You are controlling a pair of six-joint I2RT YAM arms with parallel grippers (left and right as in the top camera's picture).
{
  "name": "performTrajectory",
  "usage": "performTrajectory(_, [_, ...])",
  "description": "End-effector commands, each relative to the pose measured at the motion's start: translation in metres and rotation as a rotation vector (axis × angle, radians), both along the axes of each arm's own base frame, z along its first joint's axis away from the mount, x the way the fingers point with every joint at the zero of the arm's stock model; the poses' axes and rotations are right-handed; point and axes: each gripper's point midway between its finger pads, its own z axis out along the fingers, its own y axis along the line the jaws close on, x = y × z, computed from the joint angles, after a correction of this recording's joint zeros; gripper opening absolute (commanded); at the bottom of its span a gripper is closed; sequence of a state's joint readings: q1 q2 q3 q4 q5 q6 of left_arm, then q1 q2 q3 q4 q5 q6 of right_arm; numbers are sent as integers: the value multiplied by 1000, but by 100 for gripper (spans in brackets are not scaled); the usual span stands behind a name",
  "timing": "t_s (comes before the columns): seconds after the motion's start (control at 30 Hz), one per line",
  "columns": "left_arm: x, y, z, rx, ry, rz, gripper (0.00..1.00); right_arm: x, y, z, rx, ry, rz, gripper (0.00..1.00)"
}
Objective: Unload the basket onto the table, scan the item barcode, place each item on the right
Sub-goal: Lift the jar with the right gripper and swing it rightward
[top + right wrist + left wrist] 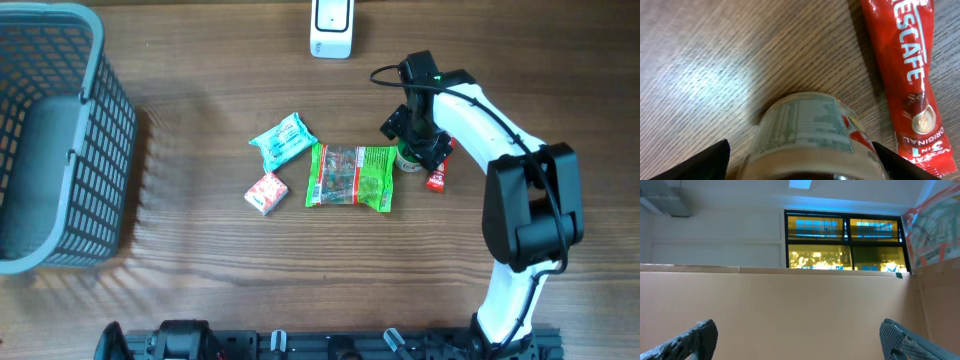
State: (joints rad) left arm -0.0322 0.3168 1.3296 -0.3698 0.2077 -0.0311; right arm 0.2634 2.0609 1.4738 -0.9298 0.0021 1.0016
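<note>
Both right tool [802,162] fingers [710,162] flank the can [805,125], apparently loose.

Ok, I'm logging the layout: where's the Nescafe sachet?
Overhead view, right side of the table: the Nescafe sachet lies just right of the small labelled container.

Red sachet [912,75], green-and-red packet [350,176], grey lattice basket [108,150].

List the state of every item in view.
Right claw, open, straddling the tub.
Left claw, open, empty.
Tub, on table between the fingers.
Nescafe stick, lying flat.
Green bag, lying flat.
Teal packet, lying flat.
Small box, lying flat.
Basket, upright.
Scanner, standing at far edge.
</note>
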Motion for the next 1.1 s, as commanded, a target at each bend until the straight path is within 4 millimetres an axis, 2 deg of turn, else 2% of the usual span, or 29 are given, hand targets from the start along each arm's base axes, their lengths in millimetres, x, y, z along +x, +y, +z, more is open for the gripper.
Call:
performTrajectory(0.0, [2,-2,-1,2,7,-9,100,-14,0,-32,-20,94,-25,86])
performTrajectory(0.07, [2,-2,-1,2,7,-9,100,-19,1,-44,-17,129,-40,80])
performTrajectory(0.1, [2,-2,-1,2,7,-9,100,-20,0,-47,-20,137,-35,72])
performTrajectory(0.13, [2,-2,-1,2,7,-9,100,-19,-1,-47,-17,132,-24,68])
performTrajectory(0.23, [2,-2,-1,2,7,-8,100,-11,-3,-42,8,117,6,65])
performTrajectory(0.37, [2,-2,-1,2,6,-8,100,5,6,-23,174,97,93,64])
performTrajectory(0.5, [2,-2,0,2,3,-8,100,11,-11,25,186,119,97,61])
performTrajectory(0.6, [2,-2,0,2,3,-8,100,8,-13,79,196,109,143,61])
performTrajectory(0.67, [0,-2,1,2,-5,-8,100,-3,-7,115,242,106,164,61])
performTrajectory(0.73, [-5,-1,9,-1,-42,-5,100,-14,-1,140,286,96,193,61])
performTrajectory(0.8, [-8,5,14,-23,-65,21,100,-33,0,170,311,76,198,61])
performTrajectory(0.9, [-10,10,10,-41,-57,46,100,-50,5,215,354,-48,271,61])
performTrajectory(1.0, [-45,14,5,-35,-132,76,100,-71,3,262,358,-197,291,62])
performTrajectory(1.07, [-72,15,-3,-36,-203,80,100,-83,1,284,359,-266,295,62])
